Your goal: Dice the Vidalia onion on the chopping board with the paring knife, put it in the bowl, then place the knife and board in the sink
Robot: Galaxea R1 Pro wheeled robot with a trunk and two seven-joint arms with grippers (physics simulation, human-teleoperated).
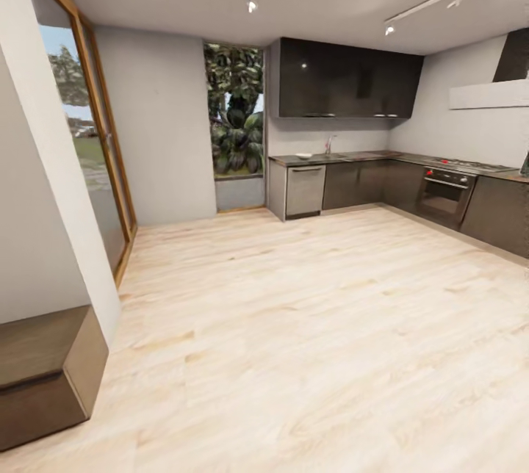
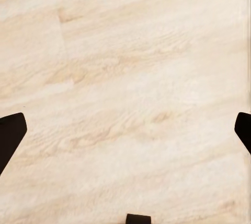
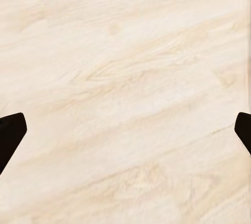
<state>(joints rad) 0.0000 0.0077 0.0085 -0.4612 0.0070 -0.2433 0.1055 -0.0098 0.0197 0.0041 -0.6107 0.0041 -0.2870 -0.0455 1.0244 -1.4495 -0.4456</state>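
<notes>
Two dark gripper fingertips stand wide apart at the edges of each wrist view, so the left gripper (image 2: 125, 130) and the right gripper (image 3: 125, 130) are both spread open and hold nothing, each pointing down at the pale wood-plank floor (image 1: 316, 341). From the head view, the kitchen lies well across that floor. A long grey glossy countertop (image 1: 382, 158) runs over dark cabinets along the far wall and turns the corner toward a black built-in oven (image 1: 444, 196). The sink (image 1: 334, 156) sits in that countertop, marked by its thin chrome faucet; its basin is too small to make out. Just beside it, a small white bowl (image 1: 303, 156) rests on the counter. A steel-fronted dishwasher (image 1: 305, 191) stands beneath. The onion, knife and board cannot be made out at this distance.
</notes>
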